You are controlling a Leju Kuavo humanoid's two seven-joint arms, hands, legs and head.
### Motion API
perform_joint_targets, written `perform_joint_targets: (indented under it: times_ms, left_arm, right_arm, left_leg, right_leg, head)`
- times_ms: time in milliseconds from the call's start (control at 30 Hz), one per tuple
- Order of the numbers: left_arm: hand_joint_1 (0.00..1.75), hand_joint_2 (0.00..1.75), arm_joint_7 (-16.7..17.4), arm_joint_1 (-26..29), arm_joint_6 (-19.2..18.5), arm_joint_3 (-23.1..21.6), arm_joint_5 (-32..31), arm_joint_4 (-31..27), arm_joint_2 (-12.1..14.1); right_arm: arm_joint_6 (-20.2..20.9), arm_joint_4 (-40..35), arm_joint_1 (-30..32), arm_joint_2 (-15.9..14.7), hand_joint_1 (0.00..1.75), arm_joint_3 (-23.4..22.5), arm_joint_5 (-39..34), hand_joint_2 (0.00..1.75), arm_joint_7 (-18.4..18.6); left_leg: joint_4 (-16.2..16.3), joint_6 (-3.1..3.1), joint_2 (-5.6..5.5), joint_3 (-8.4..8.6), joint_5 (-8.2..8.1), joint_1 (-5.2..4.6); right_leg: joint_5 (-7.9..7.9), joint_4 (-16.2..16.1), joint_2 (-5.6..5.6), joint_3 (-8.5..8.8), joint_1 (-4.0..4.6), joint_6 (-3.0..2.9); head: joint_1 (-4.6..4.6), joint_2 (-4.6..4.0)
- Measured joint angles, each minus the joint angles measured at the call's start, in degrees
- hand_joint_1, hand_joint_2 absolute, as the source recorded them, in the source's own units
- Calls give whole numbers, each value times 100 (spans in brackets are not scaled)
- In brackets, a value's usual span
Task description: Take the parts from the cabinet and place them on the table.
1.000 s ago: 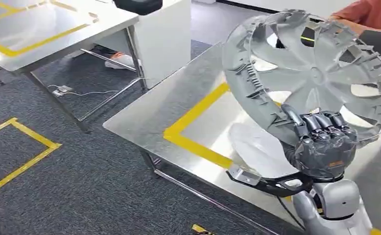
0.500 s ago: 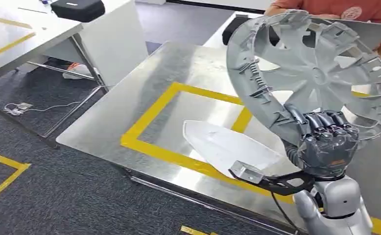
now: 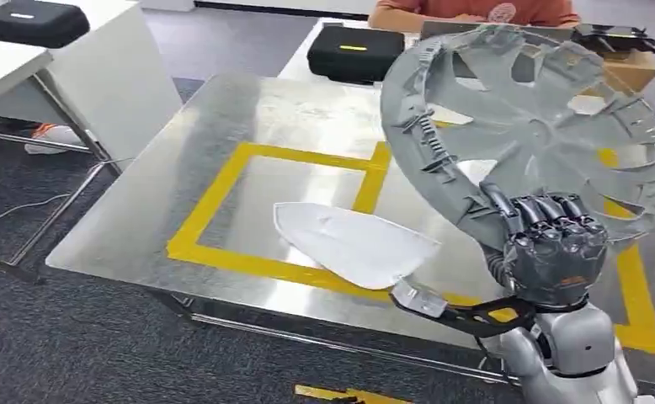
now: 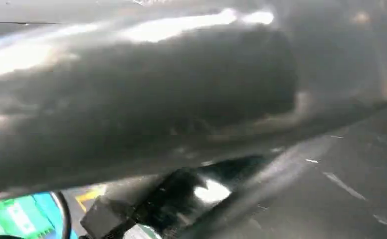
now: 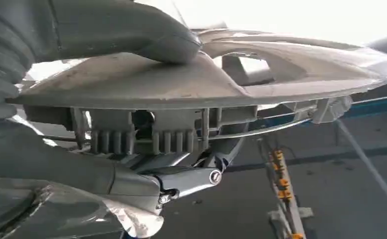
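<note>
My right hand (image 3: 551, 244) grips wheel cover (image 3: 535, 126) by lower rim, right of frame, tilted on edge above surface (image 3: 223, 126) (keeps it clear until set-down). White part (image 3: 354, 244) lies on yellow tape (image 3: 215, 194), centre. Left hand: cannot tell.

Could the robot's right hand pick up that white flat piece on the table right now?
Probably not: the right robot hand is occupied, gripping the rim of the large grey plastic wheel cover. The white flat teardrop-shaped part lies uncovered on the shiny metal table.
</note>
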Motion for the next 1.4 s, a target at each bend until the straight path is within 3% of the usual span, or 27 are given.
perform_joint_targets:
  times_ms: [33,67,100,167,233,267,300,333,400,433,500,567,600,633,733,767,800,867,933,967,1000,1067,1100,1167,1233,1267,1400]
  left_arm:
    - [0,0,0,-9,0,0,0,-2,-11]
    - [0,0,0,-13,-2,0,0,-2,-13]
    - [0,0,0,-18,-2,0,0,-2,4]
    - [0,0,0,-24,-7,-2,0,-2,0]
    - [0,0,0,-27,-11,-2,0,-11,4]
    - [0,0,0,-30,-11,-2,0,-28,2]
    - [0,0,0,-43,-13,-2,0,-31,2]
    - [0,0,0,-47,-20,-2,2,-33,2]
    - [0,0,0,-22,-26,-4,11,-33,2]
    - [0,0,0,-6,-26,-4,18,-33,2]
    - [0,0,0,21,-26,-4,50,-33,2]
    - [0,0,-9,9,-28,-4,74,-33,2]
    - [0,0,-11,4,-28,-4,92,-35,26]
    - [0,0,-11,-8,-28,-6,107,-35,35]
    - [0,0,-9,-9,-28,-24,127,-48,37]
    - [0,0,-9,-10,-28,-37,136,-50,28]
    - [0,0,4,-14,-24,-39,153,-52,48]
    - [0,0,4,-10,-24,-48,177,-57,37]
    - [0,0,4,26,-24,-70,186,-57,33]
    - [0,0,4,41,-26,-92,186,-57,42]
    - [0,0,4,43,-39,-107,184,-57,46]
    - [0,0,-15,31,-98,-138,184,-57,59]
    - [0,0,-28,28,-125,-140,184,-57,74]
    - [0,0,-46,20,-142,-146,186,-57,127]
    - [0,0,-57,24,-125,-151,190,-57,155]
    - [0,0,-59,23,-122,-153,197,-57,173]
    - [0,0,-70,13,-122,-203,245,-57,195]
  right_arm:
    - [0,0,-1,0,175,0,0,175,2]
    - [0,0,-8,0,175,-2,0,175,2]
    - [0,8,-16,0,175,-4,-2,175,5]
    - [0,18,-16,11,175,-4,-2,175,24]
    - [0,24,-12,11,175,-15,-2,175,46]
    - [0,24,-12,13,175,-15,-4,175,50]
    - [0,24,-20,15,175,-15,-4,175,57]
    - [0,35,-27,15,175,-15,-2,175,63]
    - [0,50,-37,17,175,-15,2,175,64]
    - [0,63,-36,18,175,-15,2,175,64]
    - [0,94,-32,17,175,-15,-20,175,94]
    - [0,114,-33,17,175,-15,-35,175,186]
    - [0,129,-31,17,175,-15,-28,175,216]
    - [0,148,-34,15,175,-15,-13,175,223]
    - [0,197,-21,17,175,-17,-2,175,138]
    - [0,203,-15,15,175,-20,-2,175,114]
    - [0,225,12,15,175,-41,-4,175,83]
    - [0,256,5,15,175,-52,-7,175,28]
    - [0,286,26,15,175,-76,2,175,9]
    - [0,304,27,15,175,-81,0,175,0]
    - [0,319,30,15,175,-92,0,175,-9]
    - [0,334,39,15,175,-140,0,175,-50]
    - [0,337,34,15,175,-166,0,175,-61]
    - [0,352,31,17,175,-179,0,175,-81]
    - [0,380,57,24,175,-181,2,175,-46]
    - [0,398,58,24,175,-181,2,175,9]
    - [0,520,58,22,175,-181,0,175,158]
  left_leg:
    - [26,-32,72,2,-22,11]
    - [72,-72,127,1,-53,18]
    - [105,-124,165,-11,-88,-41]
    - [157,-165,249,-3,-104,-50]
    - [159,-198,374,16,-107,-33]
    - [183,-251,331,17,-176,-16]
    - [336,-279,35,-28,-317,11]
    - [674,-287,-154,-176,-525,22]
    - [1623,-289,-279,-615,-931,21]
    - [1898,-276,-293,-755,-982,20]
    - [1684,-214,-308,-685,-691,10]
    - [708,-79,-369,-256,-158,-34]
    - [319,18,-462,-88,-94,-73]
    - [208,24,-449,-50,-116,-66]
    - [198,26,-443,-74,-77,-115]
    - [73,27,-408,-52,9,-40]
    - [15,40,-380,-36,51,-32]
    - [3,76,-356,-74,82,-35]
    - [10,73,-299,-91,83,-37]
    - [15,69,-270,-92,85,-33]
    - [25,63,-256,-92,82,-27]
    - [86,10,-252,-97,48,-1]
    - [141,-41,-249,-102,15,-5]
    - [197,-119,-251,-148,1,-46]
    - [221,45,-253,-157,7,-58]
    - [212,71,-253,-153,15,-58]
    - [173,61,-253,-148,45,-44]
  right_leg:
    - [258,-599,-97,334,-14,18]
    - [423,-1127,-307,645,-15,43]
    - [262,-1268,-510,707,67,17]
    - [340,-1266,-353,730,29,-123]
    - [352,-1240,-221,689,44,-174]
    - [376,-1263,-159,704,14,-237]
    - [386,-1263,-113,697,11,-259]
    - [397,-1263,-56,687,9,-283]
    - [410,-1262,98,664,26,-316]
    - [419,-1261,172,658,41,-329]
    - [431,-1261,292,657,69,-346]
    - [443,-1261,380,661,95,-351]
    - [452,-1261,396,659,79,-347]
    - [455,-1243,421,633,117,-320]
    - [507,-1283,431,603,55,-222]
    - [504,-1282,447,597,89,-184]
    - [389,-1177,289,489,90,-173]
    - [-68,-443,94,186,66,-130]
    - [-392,359,58,-141,45,-73]
    - [-356,433,48,-154,29,-46]
    - [-203,228,38,-22,12,-24]
    - [254,-786,-27,558,-28,12]
    - [277,-1252,-84,799,-41,39]
    - [244,-1285,-30,864,-9,-88]
    - [263,-1297,-23,858,-18,-75]
    - [266,-1297,-18,856,-9,-81]
    - [261,-1293,-17,848,22,-131]
  head:
    - [2,0]
    - [2,0]
    - [13,0]
    - [-26,0]
    - [-24,0]
    - [-33,0]
    - [-48,0]
    - [-52,0]
    - [-55,0]
    - [-52,0]
    - [-55,0]
    - [-52,0]
    - [-52,0]
    - [-44,0]
    - [-55,0]
    - [-50,0]
    - [-37,0]
    - [2,0]
    - [-2,0]
    - [0,0]
    - [-2,0]
    - [0,0]
    - [2,0]
    - [-4,0]
    - [-20,0]
    - [-17,0]
    - [-17,0]
